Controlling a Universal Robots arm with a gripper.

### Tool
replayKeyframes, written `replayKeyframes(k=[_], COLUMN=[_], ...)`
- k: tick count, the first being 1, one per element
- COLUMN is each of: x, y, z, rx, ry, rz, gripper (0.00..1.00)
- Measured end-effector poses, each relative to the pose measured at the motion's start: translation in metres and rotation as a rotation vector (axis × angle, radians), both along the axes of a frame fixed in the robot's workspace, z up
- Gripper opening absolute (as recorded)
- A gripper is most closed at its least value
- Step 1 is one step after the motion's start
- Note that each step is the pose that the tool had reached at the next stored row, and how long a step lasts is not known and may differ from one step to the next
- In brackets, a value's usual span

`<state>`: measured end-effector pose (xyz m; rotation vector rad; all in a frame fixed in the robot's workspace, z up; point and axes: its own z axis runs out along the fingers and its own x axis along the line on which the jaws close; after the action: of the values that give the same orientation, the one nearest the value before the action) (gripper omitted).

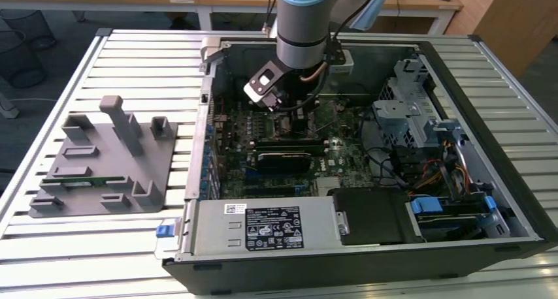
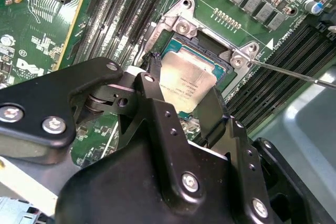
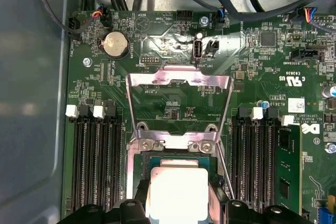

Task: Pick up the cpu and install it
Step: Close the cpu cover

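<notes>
Silver cpu (image 2: 187,83) between the tool's (image 2: 181,95) fingers (image 2: 157,77), clamped, just above the motherboard socket (image 2: 210,51)

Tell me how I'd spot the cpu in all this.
Find the open computer case on the slatted table, then the green motherboard inside it. Right under the arm's gripper sits the cpu, at the socket with its metal load plate flipped open. It is the only plain silver square among dark slots.
</notes>
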<state>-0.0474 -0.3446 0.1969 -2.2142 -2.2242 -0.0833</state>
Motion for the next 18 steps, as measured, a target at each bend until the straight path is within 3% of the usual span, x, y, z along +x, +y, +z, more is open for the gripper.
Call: replayKeyframes(k=[18], x=[0.0], y=[0.0011], z=[-0.001], rx=[0.0003], ry=[-0.0002], rz=[0.0], gripper=[0.53])
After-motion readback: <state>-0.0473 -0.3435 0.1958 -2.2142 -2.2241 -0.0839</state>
